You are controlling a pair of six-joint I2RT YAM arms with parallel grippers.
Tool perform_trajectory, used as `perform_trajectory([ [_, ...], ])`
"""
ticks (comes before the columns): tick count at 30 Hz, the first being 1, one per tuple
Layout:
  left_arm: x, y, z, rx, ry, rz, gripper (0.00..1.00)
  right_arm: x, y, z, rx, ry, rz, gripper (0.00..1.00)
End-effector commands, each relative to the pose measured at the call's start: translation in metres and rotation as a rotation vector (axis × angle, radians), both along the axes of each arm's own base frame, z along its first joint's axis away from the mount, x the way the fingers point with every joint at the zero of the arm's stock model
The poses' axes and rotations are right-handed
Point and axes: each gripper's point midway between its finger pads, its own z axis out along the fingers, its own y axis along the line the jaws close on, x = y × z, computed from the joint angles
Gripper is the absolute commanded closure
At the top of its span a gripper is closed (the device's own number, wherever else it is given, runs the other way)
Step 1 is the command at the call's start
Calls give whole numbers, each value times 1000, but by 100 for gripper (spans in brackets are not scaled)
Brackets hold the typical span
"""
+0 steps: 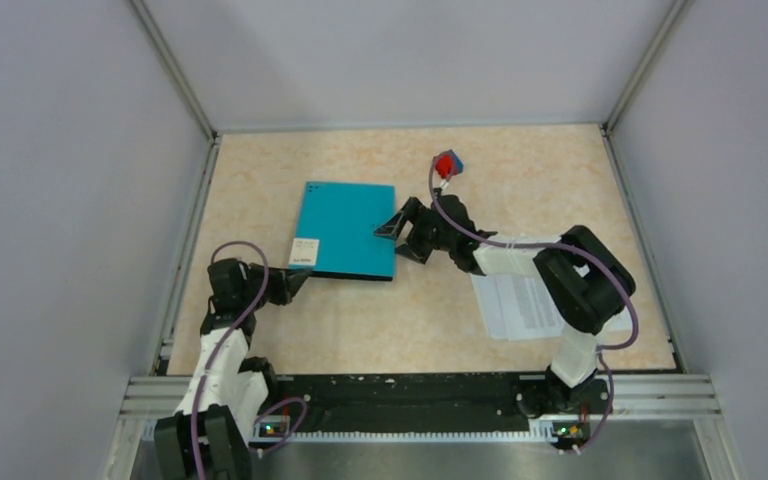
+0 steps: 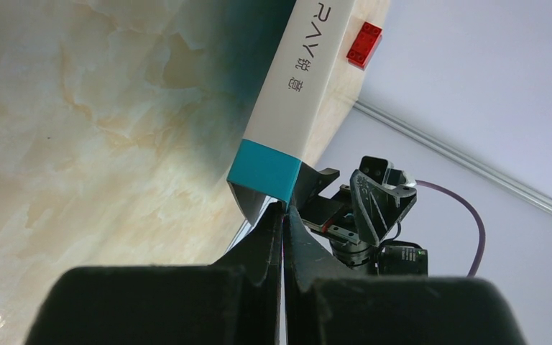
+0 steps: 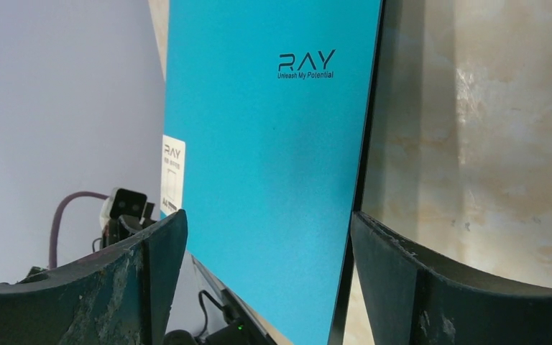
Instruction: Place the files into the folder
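The folder (image 1: 345, 228) is lying closed at the centre of the top view, label at its lower left. The files (image 1: 518, 305) are lying at lower right, partly under the right arm. The left gripper (image 2: 284, 208) is pinching the folder's lower-left corner. The right gripper (image 1: 392, 232) is hanging spread over the folder's right edge. A red-and-blue block (image 1: 448, 164) is sitting above, apart.

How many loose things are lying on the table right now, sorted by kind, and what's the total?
folder: 1
stack of printed sheets: 1
small red-and-blue object: 1
total: 3
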Motion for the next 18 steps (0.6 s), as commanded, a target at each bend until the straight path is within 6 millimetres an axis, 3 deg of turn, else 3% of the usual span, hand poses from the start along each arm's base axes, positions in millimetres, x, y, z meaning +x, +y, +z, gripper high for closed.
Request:
perform_trajectory([
  [1, 4, -7, 24, -21, -90, -47, 100, 7, 20, 39, 156, -63, 25, 18],
  [14, 8, -4, 32, -4, -122, -31, 100, 4, -1, 22, 87, -41, -33, 19],
  [18, 5, -5, 27, -6, -94, -39, 100, 5, 0, 28, 112, -54, -25, 19],
])
